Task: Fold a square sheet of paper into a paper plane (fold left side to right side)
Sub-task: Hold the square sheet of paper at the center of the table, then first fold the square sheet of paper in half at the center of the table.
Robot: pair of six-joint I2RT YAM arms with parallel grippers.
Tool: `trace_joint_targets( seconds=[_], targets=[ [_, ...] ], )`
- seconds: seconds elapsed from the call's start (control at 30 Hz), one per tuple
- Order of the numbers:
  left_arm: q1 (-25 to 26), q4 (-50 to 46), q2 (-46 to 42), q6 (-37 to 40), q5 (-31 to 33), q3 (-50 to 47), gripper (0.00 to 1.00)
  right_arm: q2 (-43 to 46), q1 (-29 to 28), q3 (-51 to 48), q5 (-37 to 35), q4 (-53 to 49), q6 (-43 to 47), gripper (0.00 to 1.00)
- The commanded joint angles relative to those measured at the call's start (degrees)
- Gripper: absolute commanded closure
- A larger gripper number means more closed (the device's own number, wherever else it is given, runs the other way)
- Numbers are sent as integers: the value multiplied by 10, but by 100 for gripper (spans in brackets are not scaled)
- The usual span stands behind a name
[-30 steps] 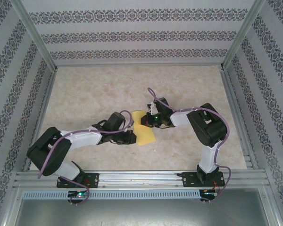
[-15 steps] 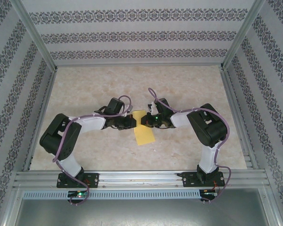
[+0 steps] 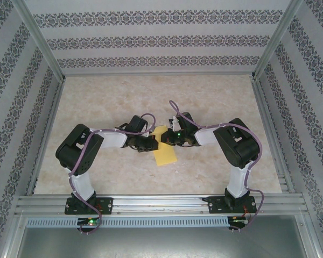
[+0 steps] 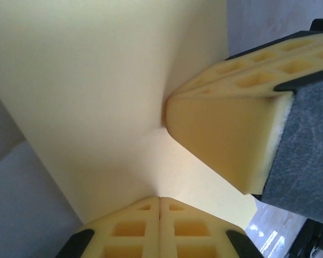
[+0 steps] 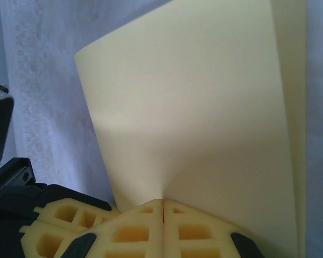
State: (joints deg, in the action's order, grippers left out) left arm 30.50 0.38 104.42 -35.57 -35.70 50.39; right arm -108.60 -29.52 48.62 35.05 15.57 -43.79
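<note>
The square sheet of paper point(image 3: 166, 155) is yellow and lies mid-table, partly folded, with its upper part lifted between both arms. My left gripper point(image 3: 152, 141) is shut on the paper's edge, and the sheet point(image 4: 97, 91) spreads away from the closed tips point(image 4: 160, 199). My right gripper point(image 3: 164, 139) faces it from the right, also shut on the paper point(image 5: 194, 118), which puckers at its tips point(image 5: 162, 202). The two grippers nearly touch. The right fingers point(image 4: 226, 134) press against the sheet in the left wrist view. The left fingers point(image 5: 59, 223) show low in the right wrist view.
The marble-patterned table point(image 3: 107, 102) is bounded by patterned walls point(image 3: 21, 107) on three sides and a metal rail point(image 3: 161, 203) at the near edge, where both arm bases are bolted.
My left arm has swung toward the far wall, carrying the paper's left side over toward the right gripper, so the sheet looks narrower. The right arm has stayed in place.
</note>
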Motion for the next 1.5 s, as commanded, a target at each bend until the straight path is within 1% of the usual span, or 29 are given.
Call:
trace_joint_targets(
  seconds=[0.0, 0.1, 0.2, 0.3, 0.43, 0.6, 0.73, 1.0, 1.13, 1.3, 1.47],
  targets=[
    [10, -29, 3, 7, 37, -13, 95, 15, 1, -4, -42, -63, 4, 100],
    [11, -31, 3, 7, 41, -16, 95, 46, 6, 6, -33, -71, 11, 99],
    [11, -30, 1, 9, 42, -15, 95, 88, 10, 5, -38, -103, 27, 100],
    [13, -31, 0, 9, 42, -12, 95, 129, 10, -16, -42, -127, 33, 100],
    [13, -34, -4, 11, 43, -11, 95, 158, -6, -56, -33, -125, 11, 100],
    [12, -37, -9, 14, 43, -11, 95, 145, -48, -78, -39, -94, -21, 100],
    [12, -31, -9, 11, 38, -11, 95, 117, -64, -75, -53, -88, -26, 100],
    [12, -11, -23, -3, 19, -1, 95, 82, -71, -84, -72, -107, -14, 100],
    [1, 1, -28, -5, 14, 9, 94, 78, -73, -96, -80, -121, -3, 100],
    [-15, 43, -11, -18, -8, 12, 94, 77, -74, -106, -97, -131, 4, 100],
    [-15, 60, 9, -20, -14, 9, 94, 75, -74, -106, -108, -144, 11, 100]
  ],
)
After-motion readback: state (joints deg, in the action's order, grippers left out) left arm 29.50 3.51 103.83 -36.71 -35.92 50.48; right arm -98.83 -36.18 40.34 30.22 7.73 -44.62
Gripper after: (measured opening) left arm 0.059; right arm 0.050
